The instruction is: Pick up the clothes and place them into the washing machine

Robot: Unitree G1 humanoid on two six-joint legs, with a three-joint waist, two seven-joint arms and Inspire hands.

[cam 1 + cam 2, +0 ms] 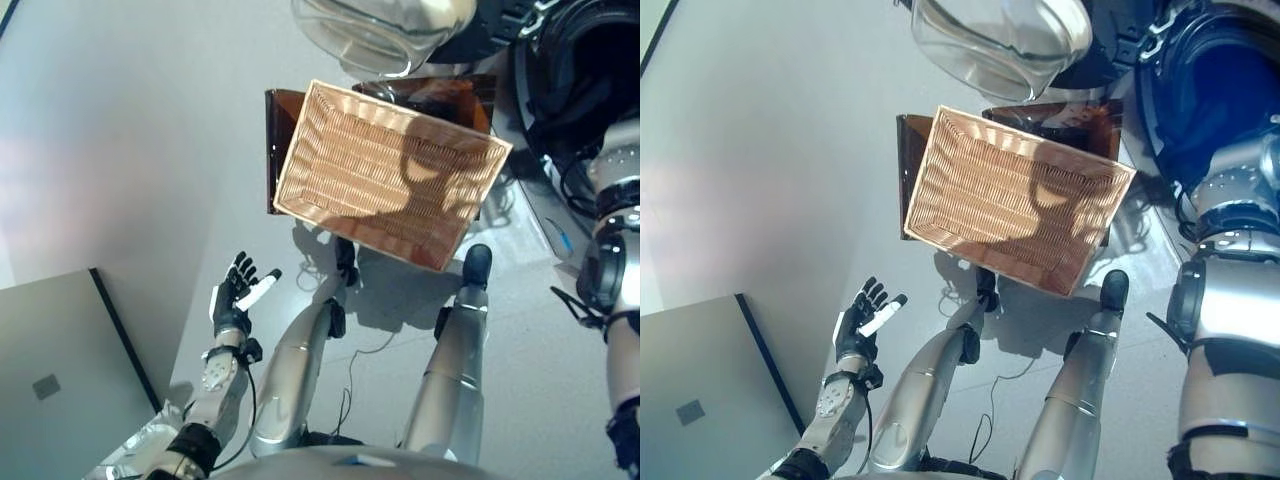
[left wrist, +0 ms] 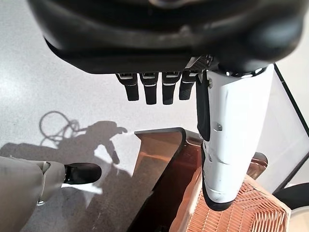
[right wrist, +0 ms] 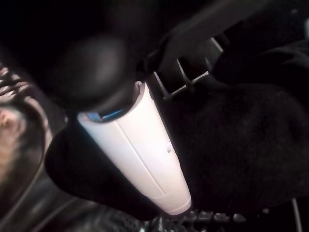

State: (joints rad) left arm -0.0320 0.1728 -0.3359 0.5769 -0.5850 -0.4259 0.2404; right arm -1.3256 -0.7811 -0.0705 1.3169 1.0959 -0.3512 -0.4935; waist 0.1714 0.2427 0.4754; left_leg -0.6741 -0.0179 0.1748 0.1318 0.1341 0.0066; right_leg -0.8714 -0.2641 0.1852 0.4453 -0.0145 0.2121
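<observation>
the left eye view showed one wicker basket (image 1: 390, 175), rectangular and with nothing lying in it, resting on one dark brown stand (image 1: 278, 150) on the grey floor (image 1: 120, 130). the basket sat skewed, its long axis running from the view's upper left down toward the lower right. one washing machine (image 1: 1225, 90) showed at the upper right, its round opening dark blue inside, with one clear glass door (image 1: 1000, 40) swung out above the basket. one grey panel (image 1: 50, 380) lay at the lower left. of clothes only one dark piece could be counted, and only in the right wrist view: a black cloth (image 3: 246, 140) bunched under the right hand (image 3: 145, 150), in a dark place that could not be made out; its long axis and which way it pointed could not be told. the white-covered thumb lay across the cloth and the fingers (image 3: 186, 79) reached onto it, but whether they were clamped on it or only resting could not be told. the right arm reached up toward the machine's opening, the hand hidden from the head views. the left hand (image 1: 238, 292) hung over the floor, well apart from the basket, its fingers (image 2: 149, 87) straight and spread, holding nothing.
</observation>
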